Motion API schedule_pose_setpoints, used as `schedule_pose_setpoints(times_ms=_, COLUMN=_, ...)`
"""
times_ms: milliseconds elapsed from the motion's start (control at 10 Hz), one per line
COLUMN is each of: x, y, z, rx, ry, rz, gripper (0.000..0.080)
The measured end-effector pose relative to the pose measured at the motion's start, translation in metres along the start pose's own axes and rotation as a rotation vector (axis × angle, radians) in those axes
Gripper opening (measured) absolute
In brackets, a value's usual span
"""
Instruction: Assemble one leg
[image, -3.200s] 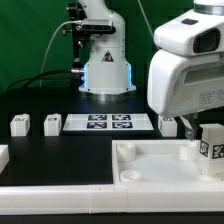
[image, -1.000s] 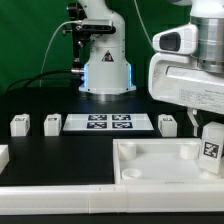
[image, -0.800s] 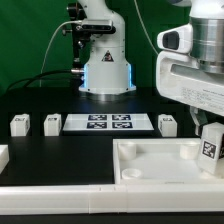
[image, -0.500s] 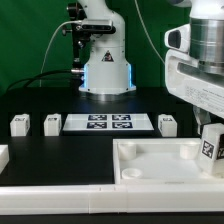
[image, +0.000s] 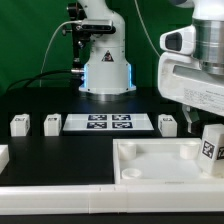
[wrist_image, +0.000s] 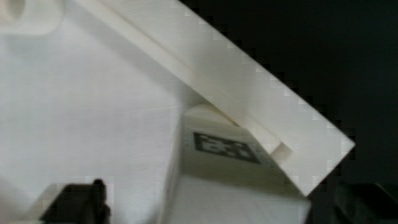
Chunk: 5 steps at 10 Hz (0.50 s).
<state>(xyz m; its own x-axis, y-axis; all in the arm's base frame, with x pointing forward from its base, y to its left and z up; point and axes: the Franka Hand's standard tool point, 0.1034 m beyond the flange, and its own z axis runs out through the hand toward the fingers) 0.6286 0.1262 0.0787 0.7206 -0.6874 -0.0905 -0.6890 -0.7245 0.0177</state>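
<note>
A leg (image: 211, 148), a small white block with a black-and-white tag, stands upright in the right near corner of the large white tray-like piece (image: 150, 165). My gripper (image: 206, 122) hangs just above it, at the exterior view's right. In the wrist view the leg (wrist_image: 228, 150) lies between my two dark fingers (wrist_image: 79, 203), which stand wide apart with white showing on both sides, so my gripper (wrist_image: 228, 203) is open. Three more legs stand on the black table: two at the exterior view's left (image: 18, 124) (image: 52, 123) and one right of the middle (image: 168, 123).
The marker board (image: 108, 122) lies flat between the loose legs. The robot base (image: 106, 60) stands behind it. Another white part (image: 3, 155) shows at the left edge. The tray's raised front rim (image: 110, 185) runs along the foreground.
My arm has barely moved; mostly my wrist has turned. The leg stays standing in the tray corner. The other legs have not moved.
</note>
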Motion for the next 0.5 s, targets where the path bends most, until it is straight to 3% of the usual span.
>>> schedule_pose_setpoints(times_ms=500, x=-0.0030, y=-0.0014, z=0.0014, rx=-0.004, ry=0.000, rz=-0.637, gripper=0.0649)
